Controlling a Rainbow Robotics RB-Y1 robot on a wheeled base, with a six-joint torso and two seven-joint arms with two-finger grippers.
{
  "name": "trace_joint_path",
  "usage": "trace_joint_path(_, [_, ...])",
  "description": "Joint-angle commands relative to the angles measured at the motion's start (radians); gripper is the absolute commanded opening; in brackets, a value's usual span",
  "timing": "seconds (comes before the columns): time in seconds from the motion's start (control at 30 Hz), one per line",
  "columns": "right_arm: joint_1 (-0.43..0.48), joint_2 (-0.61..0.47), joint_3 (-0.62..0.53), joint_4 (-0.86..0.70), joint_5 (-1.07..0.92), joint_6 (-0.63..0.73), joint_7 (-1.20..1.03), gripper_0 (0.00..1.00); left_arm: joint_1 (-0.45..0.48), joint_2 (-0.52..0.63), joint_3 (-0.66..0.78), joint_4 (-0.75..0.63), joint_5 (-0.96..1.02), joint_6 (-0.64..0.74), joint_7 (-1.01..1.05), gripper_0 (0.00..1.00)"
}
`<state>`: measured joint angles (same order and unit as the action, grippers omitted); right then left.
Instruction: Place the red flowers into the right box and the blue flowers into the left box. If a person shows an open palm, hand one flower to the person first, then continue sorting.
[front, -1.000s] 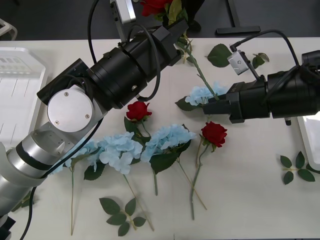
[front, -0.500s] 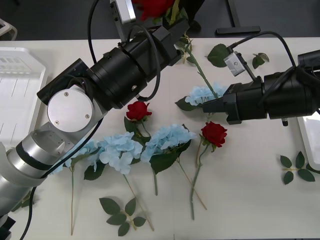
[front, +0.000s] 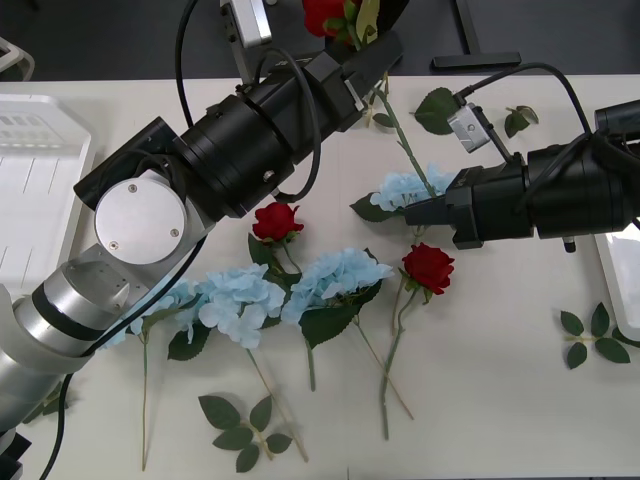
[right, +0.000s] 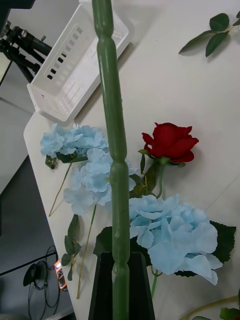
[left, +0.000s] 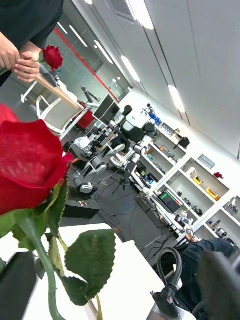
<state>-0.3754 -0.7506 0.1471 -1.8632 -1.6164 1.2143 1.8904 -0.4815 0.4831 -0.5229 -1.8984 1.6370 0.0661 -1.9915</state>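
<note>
Red rose (front: 328, 12) was up at the table's far edge, bloom raised above the tabletop, its stem pinched in my right gripper (front: 372, 52); the same bloom (left: 27, 160) sat close in the left wrist view, with a person's hands (left: 17, 59) holding another rose (left: 52, 56) beyond it. On the table: two more red roses (front: 276, 221) (front: 428, 267) lay between pale-blue hydrangeas, a cluster at centre (front: 335, 278), another toward my left (front: 238, 302), a third (front: 410, 186) just beside my right gripper (front: 418, 213). Loose leaf sprigs (front: 243, 418) lay near the front edge. Right gripper hung low over the table, black fingers pressed on a thick green stem (right: 114, 150) running straight up its wrist view. White ribbed left box (front: 35, 185) sat at my far left; the right box's rim (front: 612, 280) showed at my far right.
</note>
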Motion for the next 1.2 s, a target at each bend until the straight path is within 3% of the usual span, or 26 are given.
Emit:
trace_joint_path(0.03, [-0.037, 0.011, 0.003, -0.007, -0.01, -0.005, -0.01, 0.0, -0.026, -0.02, 0.007, -0.024, -0.009, -0.012, 0.005, 1.0])
trace_joint_path(0.33, [-0.037, -0.095, -0.02, 0.016, 0.099, 0.083, -0.249, 0.0, -0.026, -0.02, 0.007, -0.024, -0.009, -0.012, 0.005, 1.0])
trace_joint_path(0.57, [-0.037, -0.194, -0.152, 0.206, 0.073, 0.266, -0.422, 0.0, -0.019, 0.075, 0.027, -0.004, 0.132, 0.035, 0.053, 1.0])
trace_joint_path(0.7, [-0.037, -0.253, -0.244, 0.343, 0.109, 0.38, -0.432, 0.0, 0.0, 0.17, 0.149, 0.004, 0.193, 0.296, 0.063, 1.0])
trace_joint_path(0.87, [-0.037, -0.345, -0.29, 0.443, 0.222, 0.447, -0.416, 0.0, 0.104, 0.239, 0.314, 0.004, 0.216, 0.624, 0.077, 1.0])
trace_joint_path(1.2, [-0.016, -0.45, -0.294, 0.584, 0.461, 0.442, -0.254, 0.0, 0.435, 0.445, 0.603, -0.079, 0.285, 1.14, 0.109, 1.0])
